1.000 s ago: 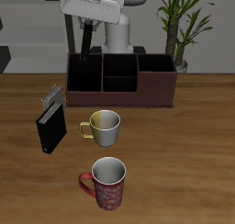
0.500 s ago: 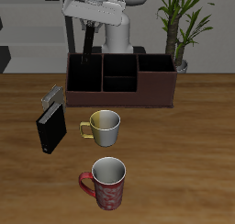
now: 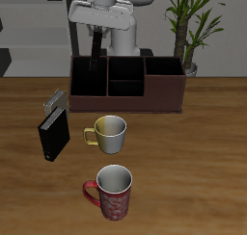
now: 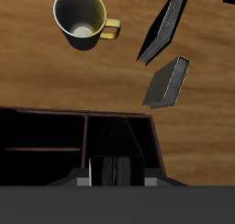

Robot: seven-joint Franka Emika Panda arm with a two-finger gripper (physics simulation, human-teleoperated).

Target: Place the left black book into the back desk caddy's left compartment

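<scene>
We see the left black book (image 3: pixel 94 48) hanging on end from the gripper (image 3: pixel 96 31), a thin dark slab pointing straight down. Its lower end sits a little way inside the left compartment (image 3: pixel 89 80) of the back desk caddy (image 3: pixel 164 96). From the exterior view alone we cannot tell how far it reaches inside. In the wrist view the book (image 4: pixel 115 163) appears edge-on, clamped between the grey fingers of the gripper (image 4: pixel 115 178), whose jaws are closed on it. The end compartment (image 4: pixel 119 131) lies open directly beneath. The caddy (image 4: pixel 55 116) shows its dark reddish walls there, with the small split middle sections beside that end section. On the exterior view the caddy stands at the back of the wooden table (image 3: pixel 193 167), close to the robot's base. Nearer the table's front edge, off the caddy's end, a second black book (image 3: pixel 55 135) lies on the wood, with a grey book (image 3: pixel 55 100) just behind it; the wrist view shows both, black (image 4: pixel 163 28) and grey (image 4: pixel 167 83), close together. A yellow mug (image 3: pixel 110 133) stands in front of the caddy, its inside visible in the wrist view (image 4: pixel 81 18). A red patterned mug (image 3: pixel 113 193) stands nearer the front edge. A potted plant (image 3: pixel 193 27) rises behind the caddy's far end.
</scene>
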